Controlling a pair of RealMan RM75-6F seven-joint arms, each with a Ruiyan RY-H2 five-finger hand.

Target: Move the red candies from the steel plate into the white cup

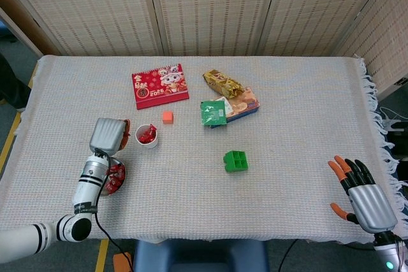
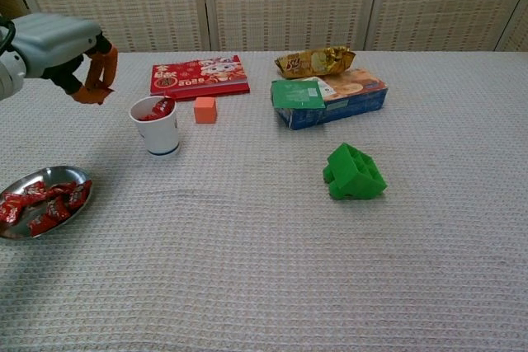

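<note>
The steel plate [image 2: 48, 176] lies at the front left with several red candies [image 2: 45, 204] on it; in the head view my left forearm covers part of the plate [image 1: 121, 173]. The white cup [image 2: 157, 133] [image 1: 146, 137] stands upright to its right with red candies [image 2: 155, 109] inside. My left hand [image 2: 62, 43] [image 1: 107, 136] hovers raised just left of the cup. Its fingertips [image 2: 92, 88] are pinched together on what looks like a small red candy, mostly hidden. My right hand [image 1: 362, 197] hovers over the table's front right edge with its fingers spread and nothing in it.
An orange cube [image 1: 167, 116] sits just behind the cup. A red calendar card [image 1: 159, 85] lies further back. Snack packs [image 1: 229, 107] and a yellow bag [image 1: 222, 83] lie at centre back. A green block [image 1: 235, 160] sits mid-table.
</note>
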